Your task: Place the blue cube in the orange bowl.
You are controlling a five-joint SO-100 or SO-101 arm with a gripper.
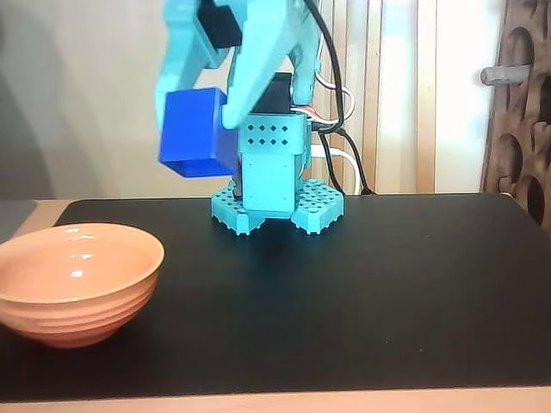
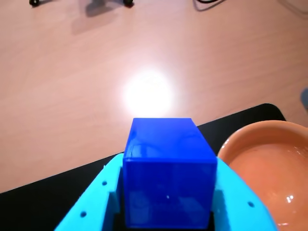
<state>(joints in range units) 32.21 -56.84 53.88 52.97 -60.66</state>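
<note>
Blue cube point(image 1: 191, 133) sits clamped between the turquoise fingers point(image 1: 202, 112) of the arm, raised well above the counter point(image 1: 387, 292) in the fixed view. One finger runs down its left side and the other presses against its right side, so the fingers are closed narrowly on the cube, which hangs slightly tilted. The cube is in front of the arm's turquoise base point(image 1: 275, 185), which stands on the far part of the black mat with black cables point(image 1: 331, 103) trailing behind it.

The orange bowl point(image 1: 73, 280) rests on the counter at the lower left of the fixed view, its rim cut off by the left edge. It stands upright and holds nothing visible. The cube is above and to the right of the bowl in that view, clearly apart from it and not over its opening.

In the wrist view the blue cube point(image 2: 168, 173) fills the lower middle, gripped at both sides by the fingers point(image 2: 166, 211), whose turquoise pads show to its left and right. The orange bowl point(image 2: 269, 168) appears at the lower right, just beside the right-hand finger. Beyond the edge of the black mat lies the pale wooden counter top with a bright glare spot.
</note>
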